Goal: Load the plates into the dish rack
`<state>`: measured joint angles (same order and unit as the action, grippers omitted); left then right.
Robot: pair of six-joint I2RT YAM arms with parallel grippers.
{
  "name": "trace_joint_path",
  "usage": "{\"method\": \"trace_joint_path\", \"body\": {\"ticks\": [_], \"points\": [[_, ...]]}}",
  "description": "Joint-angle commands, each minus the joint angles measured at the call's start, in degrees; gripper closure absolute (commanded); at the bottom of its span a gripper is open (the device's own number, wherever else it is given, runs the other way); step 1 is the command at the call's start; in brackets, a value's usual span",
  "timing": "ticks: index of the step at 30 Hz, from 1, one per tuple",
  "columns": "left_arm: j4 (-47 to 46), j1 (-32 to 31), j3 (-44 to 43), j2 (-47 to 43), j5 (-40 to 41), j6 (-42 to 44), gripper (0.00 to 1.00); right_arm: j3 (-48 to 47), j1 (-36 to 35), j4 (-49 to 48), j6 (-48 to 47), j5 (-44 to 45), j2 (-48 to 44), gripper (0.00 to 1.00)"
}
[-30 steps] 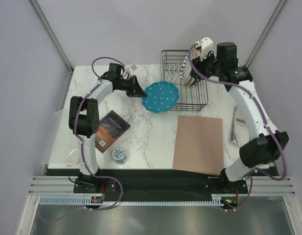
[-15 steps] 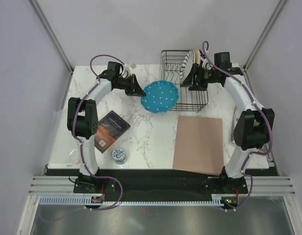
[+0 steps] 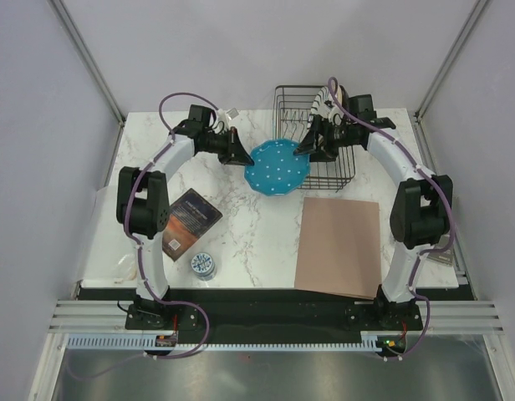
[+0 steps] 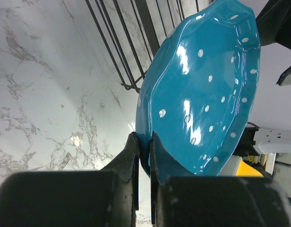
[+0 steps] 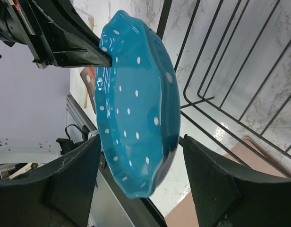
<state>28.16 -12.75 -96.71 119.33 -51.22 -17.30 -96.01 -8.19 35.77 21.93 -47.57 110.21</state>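
Teal plate (image 3: 278,165) at rack's (image 3: 341,171) left edge, mid-frame, left hand (image 3: 238,154) pinching its rim, right hand (image 3: 312,149) spread astride opposite rim

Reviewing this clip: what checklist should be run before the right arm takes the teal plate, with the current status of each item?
1. Left gripper shut on teal plate rim: ok.
2. Right gripper open, straddling the plate's opposite edge: ok.
3. Right gripper closed on the plate: not ok, not yet closed.
4. Plate clear of dish rack wires: cannot tell.
5. Free slot in the rack: ok.
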Motion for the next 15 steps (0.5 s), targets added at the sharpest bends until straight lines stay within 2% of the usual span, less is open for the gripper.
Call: {"method": "trace_joint_path", "body": {"ticks": [1,5,7,8,10,11,13,14,15], "points": [[-4.0,-1.1,-4.0,-5.2,-8.3,-3.3,0.98,-2.2,-1.3,-1.8,0.8,-0.5,1.3,0.23],[-4.2,-1.2,-3.8,-5.1,-8.4,-3.4,0.98,-2.7,-1.5,-1.8,0.7,-0.9,2.2,0.31],[-4.2,-1.2,-3.8,-5.1,-8.3,-3.4,0.98,-2.8,-1.5,-1.9,0.6,-1.1,2.2,0.43],[-4.2,-1.2,-3.8,-5.0,-8.3,-3.4,0.98,-2.8,-1.5,-1.9,0.5,-1.3,2.2,0.53],[-4.2,-1.2,-3.8,-4.8,-7.8,-3.4,0.98,-2.7,-1.6,-1.8,0.3,-1.0,1.8,0.65],[-4.1,-1.2,-3.8,-4.7,-7.7,-3.4,0.98,-2.4,-1.6,-1.8,0.4,-1.1,1.6,0.74],[-4.2,-1.1,-3.8,-4.4,-7.1,-3.4,0.98,-2.3,-1.6,-1.7,0.4,-0.9,0.8,0.82],[-4.2,-1.1,-3.7,-4.4,-6.7,-3.5,0.97,-2.4,-1.6,-1.6,0.2,-0.9,0.5,0.94],[-3.6,-1.1,-3.7,-4.3,-5.7,-3.4,0.82,-2.5,-1.6,-1.1,0.1,-0.9,-0.3,1.00]]}}
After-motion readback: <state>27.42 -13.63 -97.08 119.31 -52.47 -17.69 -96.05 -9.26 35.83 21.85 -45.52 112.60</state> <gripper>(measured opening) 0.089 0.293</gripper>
